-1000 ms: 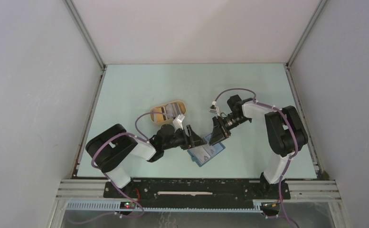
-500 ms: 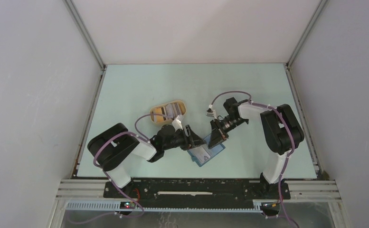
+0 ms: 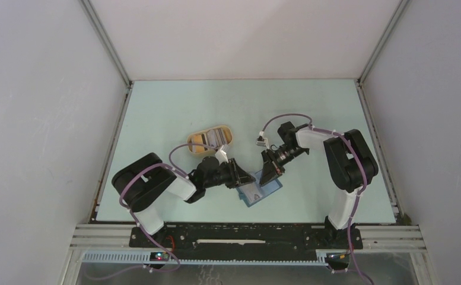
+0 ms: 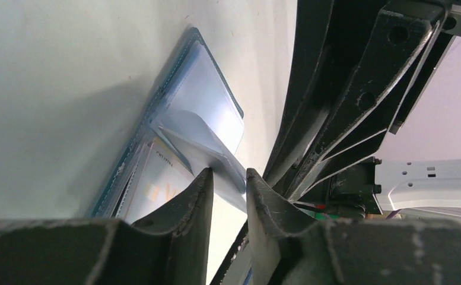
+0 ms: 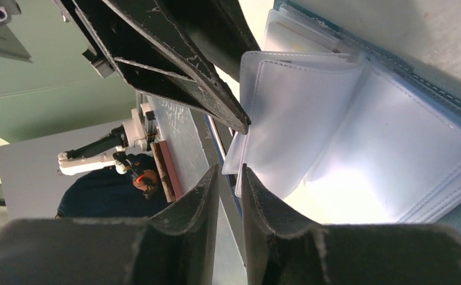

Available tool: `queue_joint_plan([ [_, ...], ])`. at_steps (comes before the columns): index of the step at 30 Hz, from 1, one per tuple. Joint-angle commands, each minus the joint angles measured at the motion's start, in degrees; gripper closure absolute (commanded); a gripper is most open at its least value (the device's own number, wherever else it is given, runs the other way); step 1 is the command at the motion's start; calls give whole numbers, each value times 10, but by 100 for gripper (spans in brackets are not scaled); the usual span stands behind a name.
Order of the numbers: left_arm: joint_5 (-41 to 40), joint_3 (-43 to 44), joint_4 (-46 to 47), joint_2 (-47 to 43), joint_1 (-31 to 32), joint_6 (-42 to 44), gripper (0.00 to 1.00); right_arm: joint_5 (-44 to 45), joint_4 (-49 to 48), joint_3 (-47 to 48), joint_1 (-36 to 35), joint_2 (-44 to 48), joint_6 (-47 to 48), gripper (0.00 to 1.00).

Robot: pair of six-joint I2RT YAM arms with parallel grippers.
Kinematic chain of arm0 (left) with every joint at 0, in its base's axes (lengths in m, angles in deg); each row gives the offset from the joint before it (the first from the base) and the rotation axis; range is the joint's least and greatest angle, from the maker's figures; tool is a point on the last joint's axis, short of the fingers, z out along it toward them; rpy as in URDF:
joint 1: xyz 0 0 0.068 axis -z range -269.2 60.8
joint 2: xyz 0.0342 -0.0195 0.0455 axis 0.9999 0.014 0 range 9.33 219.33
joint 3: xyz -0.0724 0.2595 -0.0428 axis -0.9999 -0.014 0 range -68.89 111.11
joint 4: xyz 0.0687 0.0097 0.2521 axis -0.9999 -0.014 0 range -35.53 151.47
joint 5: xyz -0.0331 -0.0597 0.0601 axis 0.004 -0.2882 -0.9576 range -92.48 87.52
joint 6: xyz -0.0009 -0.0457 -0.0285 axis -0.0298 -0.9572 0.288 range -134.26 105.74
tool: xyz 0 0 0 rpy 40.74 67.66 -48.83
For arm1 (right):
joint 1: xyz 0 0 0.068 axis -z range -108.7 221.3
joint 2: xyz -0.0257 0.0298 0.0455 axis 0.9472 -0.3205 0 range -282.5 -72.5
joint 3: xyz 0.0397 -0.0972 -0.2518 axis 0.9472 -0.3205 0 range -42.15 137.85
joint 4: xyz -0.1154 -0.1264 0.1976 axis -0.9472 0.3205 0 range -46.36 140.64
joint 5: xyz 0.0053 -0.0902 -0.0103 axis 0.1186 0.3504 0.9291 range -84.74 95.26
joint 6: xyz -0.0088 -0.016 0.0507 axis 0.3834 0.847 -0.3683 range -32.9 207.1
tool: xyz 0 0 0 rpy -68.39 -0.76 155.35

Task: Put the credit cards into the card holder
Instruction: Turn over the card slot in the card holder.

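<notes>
The right gripper [image 5: 229, 172] hovers at the card holder [image 5: 453, 113], its two dark fingers [image 5: 195, 202] nearly together on either side of the edge of a clear plastic sleeve [image 5: 293, 113]. The holder lies open, its translucent pockets fanned out. The left gripper [image 5: 239, 122] reaches in from the left, its tip beside the same sleeve.

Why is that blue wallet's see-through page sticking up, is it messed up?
Nothing looks damaged. The card holder lies open on the table, and one clear sleeve bows up off the stack, its edge between the left gripper fingers. The right gripper is right by it too.
</notes>
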Motion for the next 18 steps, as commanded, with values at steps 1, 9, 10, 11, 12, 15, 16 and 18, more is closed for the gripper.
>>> queue_joint_plan([
  [1, -6, -17, 10, 5, 1, 4, 69, 21, 9, 18, -8, 0, 9, 67],
  [9, -2, -19, 10, 5, -3, 8, 69, 119, -7, 22, -35, 25, 7, 52],
  [10, -1, -19, 11, 6, -3, 8, 69, 131, -9, 22, -36, 27, 6, 52],
  [11, -1, -18, 11, 6, -4, 8, 69, 141, -12, 22, -36, 26, 4, 52],
  [12, 0, -18, 11, 6, -4, 8, 69, 150, -13, 21, -36, 27, 4, 52],
  [15, 0, -19, 11, 7, -4, 9, 69, 174, -17, 21, -42, 30, 2, 52],
  [16, -1, -20, 11, 7, -5, 9, 69, 183, -18, 21, -43, 32, 2, 51],
  [18, -1, -21, 11, 7, -4, 9, 69, 191, -19, 21, -46, 37, 6, 49],
])
